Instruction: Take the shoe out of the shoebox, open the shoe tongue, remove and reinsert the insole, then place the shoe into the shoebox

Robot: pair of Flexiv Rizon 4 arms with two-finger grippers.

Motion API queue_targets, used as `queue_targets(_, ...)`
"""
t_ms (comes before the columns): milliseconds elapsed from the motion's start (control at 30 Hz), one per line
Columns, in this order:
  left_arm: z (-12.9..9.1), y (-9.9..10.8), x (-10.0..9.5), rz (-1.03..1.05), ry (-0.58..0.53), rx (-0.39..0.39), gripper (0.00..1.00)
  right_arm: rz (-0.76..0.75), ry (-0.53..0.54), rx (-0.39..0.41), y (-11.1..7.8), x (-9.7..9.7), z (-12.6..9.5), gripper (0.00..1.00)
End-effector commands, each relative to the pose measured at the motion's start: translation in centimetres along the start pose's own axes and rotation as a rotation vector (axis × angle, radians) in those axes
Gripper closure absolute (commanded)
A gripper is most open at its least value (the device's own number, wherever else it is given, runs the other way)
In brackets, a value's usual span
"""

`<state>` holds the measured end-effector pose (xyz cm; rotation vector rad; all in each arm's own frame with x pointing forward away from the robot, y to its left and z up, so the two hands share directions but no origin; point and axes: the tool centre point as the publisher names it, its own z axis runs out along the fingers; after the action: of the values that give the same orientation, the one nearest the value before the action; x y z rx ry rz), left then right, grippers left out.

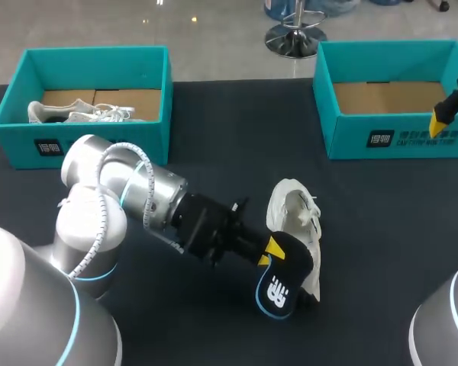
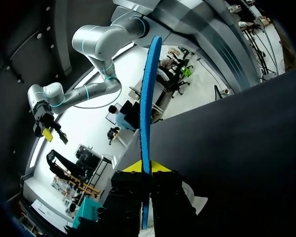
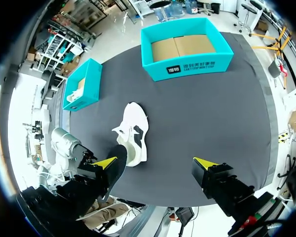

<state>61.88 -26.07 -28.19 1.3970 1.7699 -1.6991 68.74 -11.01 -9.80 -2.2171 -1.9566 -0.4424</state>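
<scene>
The left gripper (image 1: 269, 250) is clamped on a black insole with a blue underside (image 1: 282, 284), near the middle of the black-covered table (image 1: 214, 137) and a little toward its near edge. In the left wrist view both dark fingers press the insole's (image 2: 149, 89) thin blue edge from two sides, just past the yellow tips, and the sheet stands up edge-on ahead of the left gripper (image 2: 147, 170).

The white lace-up sneaker (image 1: 294, 210) lies on the table just beside the insole, on its far side. From above, the sneaker (image 3: 136, 126) lies well apart from both boxes.

The right gripper (image 3: 155, 163) has its fingers spread wide with nothing between them, and it hangs high over the table. In the head view only one yellow tip of the right gripper (image 1: 440, 126) shows, at the far right corner, in front of the empty teal cardboard shoebox (image 1: 389, 137).

A second teal shoebox (image 1: 15, 145) at the far left corner holds white shoes (image 1: 80, 114).
</scene>
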Motion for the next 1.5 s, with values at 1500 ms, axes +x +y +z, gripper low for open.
queue_targets(1500,2.8,8.3,0.0,-0.012,-0.02,-0.042,1.0,0.001,-0.003,0.006,0.3,0.1,0.0,0.0)
